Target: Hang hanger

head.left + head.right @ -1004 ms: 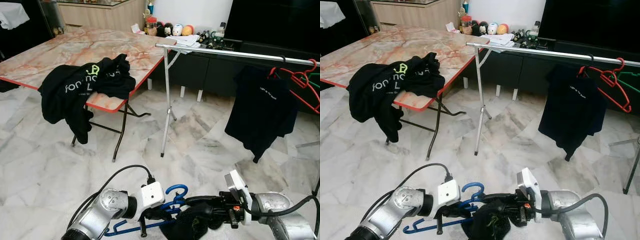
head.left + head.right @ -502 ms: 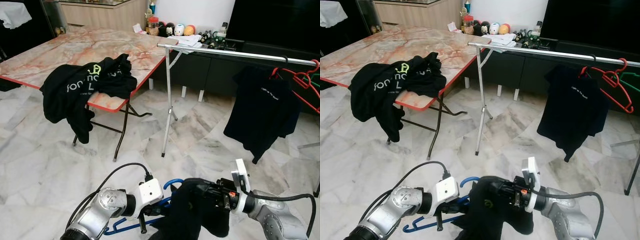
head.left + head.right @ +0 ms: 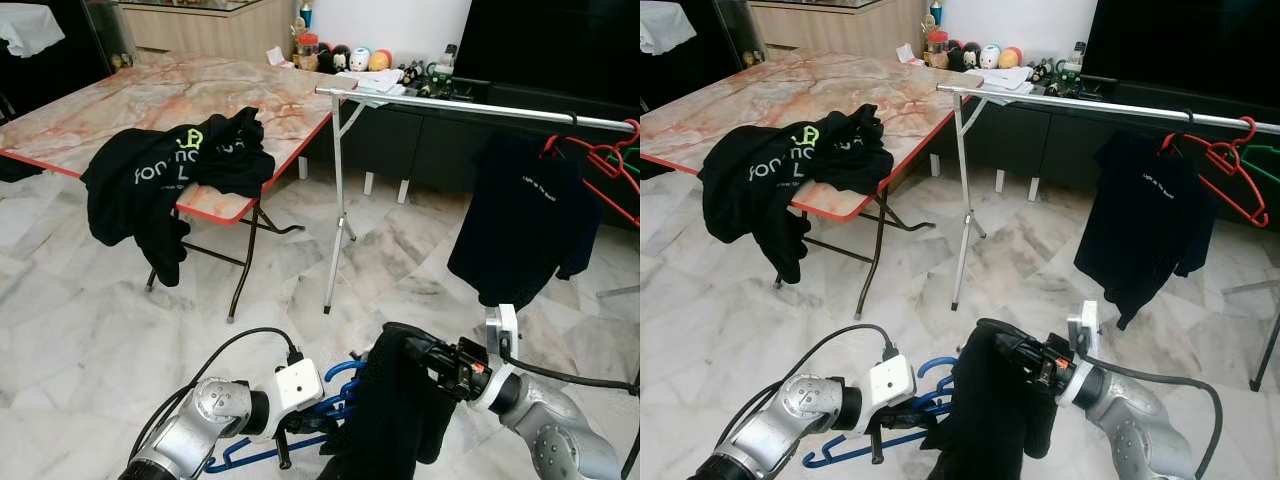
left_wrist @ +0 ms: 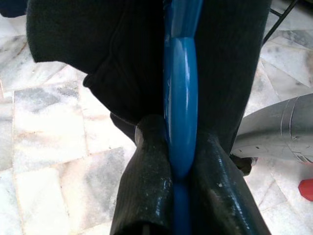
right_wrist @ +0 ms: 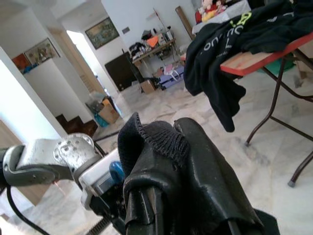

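Low in front of me, my left gripper is shut on a blue plastic hanger, which lies nearly flat above the floor. A black garment drapes over the hanger's right end and hides that part. My right gripper is shut on the top fold of this garment and holds it up, just right of the hanger's hook. The clothes rail stands farther ahead to the right.
A black shirt and red hangers hang on the rail. To the left is a marble-top folding table with another black shirt over its edge. A dark cabinet lines the back wall.
My right gripper has risen and moved right, pulling the black garment up into a taller drape over the hanger. The left gripper has kept the hanger roughly in place.
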{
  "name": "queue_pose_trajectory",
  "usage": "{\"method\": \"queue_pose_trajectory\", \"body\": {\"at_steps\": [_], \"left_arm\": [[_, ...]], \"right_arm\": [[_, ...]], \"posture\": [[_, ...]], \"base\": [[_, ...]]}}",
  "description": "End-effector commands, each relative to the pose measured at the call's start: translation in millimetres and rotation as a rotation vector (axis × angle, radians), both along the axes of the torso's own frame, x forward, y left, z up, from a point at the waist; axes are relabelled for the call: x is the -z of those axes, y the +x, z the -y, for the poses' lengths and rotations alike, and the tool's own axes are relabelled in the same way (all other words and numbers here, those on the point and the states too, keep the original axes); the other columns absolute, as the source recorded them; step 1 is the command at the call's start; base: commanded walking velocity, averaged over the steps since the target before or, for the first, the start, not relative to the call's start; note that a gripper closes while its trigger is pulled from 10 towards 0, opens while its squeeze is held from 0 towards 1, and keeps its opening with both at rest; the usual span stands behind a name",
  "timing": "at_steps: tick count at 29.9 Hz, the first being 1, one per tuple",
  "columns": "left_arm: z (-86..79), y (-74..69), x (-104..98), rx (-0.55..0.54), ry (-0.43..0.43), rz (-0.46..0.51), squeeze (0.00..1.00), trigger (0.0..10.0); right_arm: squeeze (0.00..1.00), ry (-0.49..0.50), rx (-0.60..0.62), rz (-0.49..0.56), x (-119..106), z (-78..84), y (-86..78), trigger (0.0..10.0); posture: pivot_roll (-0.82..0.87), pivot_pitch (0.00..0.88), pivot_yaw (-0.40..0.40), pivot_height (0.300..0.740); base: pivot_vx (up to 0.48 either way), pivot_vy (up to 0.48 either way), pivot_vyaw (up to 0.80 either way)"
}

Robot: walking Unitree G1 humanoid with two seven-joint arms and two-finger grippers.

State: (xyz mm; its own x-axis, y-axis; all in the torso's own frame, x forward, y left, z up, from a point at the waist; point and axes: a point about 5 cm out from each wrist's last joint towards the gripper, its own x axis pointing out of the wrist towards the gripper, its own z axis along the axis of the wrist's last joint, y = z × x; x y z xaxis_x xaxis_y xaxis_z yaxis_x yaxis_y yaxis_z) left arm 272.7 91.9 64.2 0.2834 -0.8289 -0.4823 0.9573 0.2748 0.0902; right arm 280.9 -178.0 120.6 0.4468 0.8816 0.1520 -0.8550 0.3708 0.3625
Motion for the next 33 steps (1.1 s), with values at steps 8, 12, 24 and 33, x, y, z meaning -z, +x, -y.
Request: {"method": "queue_pose_trajectory", "body": {"at_steps": [8, 12, 24, 33], "left_arm": [[-0.9, -1.0, 0.6, -0.025, -0.015, -0.007, 0.00, 0.0], [-9.7, -1.4, 5.7, -0.093, -0.015, 0.003, 0.00, 0.0], [-38.8, -2.2, 15.6, -0.308, -0.015, 0.039, 0.00, 0.0], [-63.9, 5.2, 34.2, -0.625, 0.011, 0.104, 0.00, 0.0]], "right_arm": [[0.00, 0.057, 0.166, 0.015, -8.8, 7.4, 10.5, 0.0], [0.00, 0.059, 0.356, -0.004, -4.0, 13.9, 16.1, 0.0], [0.00, 0.226, 0.733, -0.004, -16.5, 33.4, 20.7, 0.0], [0.00, 0.129, 0.978, -0.031, -10.3, 44.9, 17.0, 0.0]], "posture": [[0.05, 0.087, 0.001, 0.740], [0.05, 0.088, 0.001, 0.740], [0.05, 0.081, 0.028, 0.740], [0.05, 0.072, 0.035, 0.740]], "base": [[0.000, 0.000, 0.00], [0.000, 0.000, 0.00], [0.000, 0.000, 0.00], [0.000, 0.000, 0.00]]}}
